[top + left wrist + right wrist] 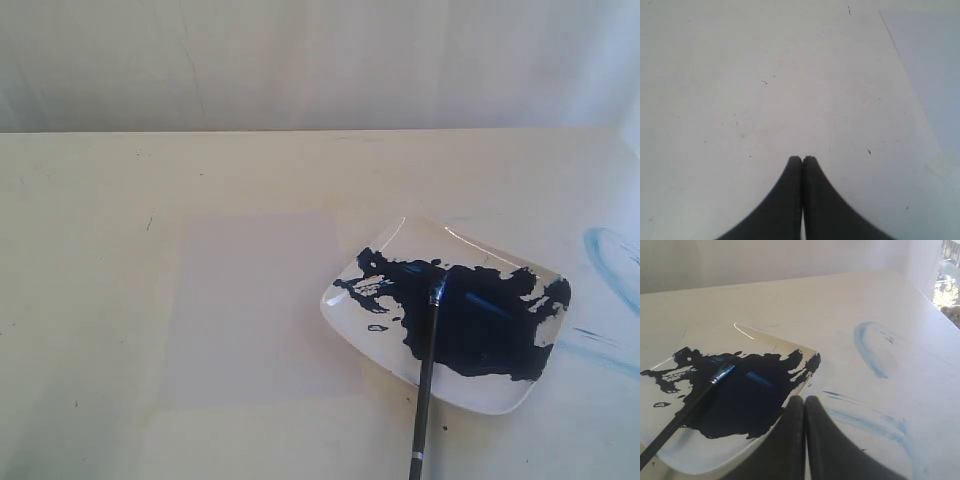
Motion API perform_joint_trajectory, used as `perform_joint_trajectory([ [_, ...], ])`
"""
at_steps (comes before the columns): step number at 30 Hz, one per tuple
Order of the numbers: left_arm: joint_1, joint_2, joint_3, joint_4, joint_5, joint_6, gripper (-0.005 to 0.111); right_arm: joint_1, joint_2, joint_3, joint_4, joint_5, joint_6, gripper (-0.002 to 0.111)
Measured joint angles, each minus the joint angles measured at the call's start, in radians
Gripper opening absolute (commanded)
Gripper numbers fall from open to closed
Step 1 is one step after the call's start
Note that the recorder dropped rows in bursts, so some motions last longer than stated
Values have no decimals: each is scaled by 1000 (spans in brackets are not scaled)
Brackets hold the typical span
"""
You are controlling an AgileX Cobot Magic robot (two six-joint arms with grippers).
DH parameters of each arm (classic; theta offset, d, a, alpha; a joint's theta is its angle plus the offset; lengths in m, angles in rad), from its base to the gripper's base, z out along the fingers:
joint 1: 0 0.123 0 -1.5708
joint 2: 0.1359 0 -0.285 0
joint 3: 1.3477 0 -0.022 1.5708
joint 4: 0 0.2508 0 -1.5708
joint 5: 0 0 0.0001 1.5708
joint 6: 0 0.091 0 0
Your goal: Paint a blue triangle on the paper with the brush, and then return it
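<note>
Exterior high, angled down, right wrist close, sharing plate [350, 318]

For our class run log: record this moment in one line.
brush on plate; paper blank; left claw shut; right claw shut

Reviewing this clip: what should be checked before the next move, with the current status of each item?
1. Brush available, tip in the paint on the plate: ok.
2. Paper flat, nothing on it: ok.
3. Painting done: not ok, sheet blank.
4. Right end effector ready to grasp: not ok, shut, empty.
5. Left end effector off the paper: ok, shut over bare table.
</note>
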Motion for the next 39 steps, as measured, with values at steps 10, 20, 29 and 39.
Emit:
perform_joint_trajectory([
  [10,0,0,0,0,0,0,0,0,0,0,0,-136,0,0],
  [20,0,0,0,0,0,0,0,0,0,0,6,-239,2,0],
  [29,0,0,0,0,0,0,0,0,0,0,45,-474,163,0],
  [39,0,0,0,0,0,0,0,0,66,-139,53,-150,332,0],
])
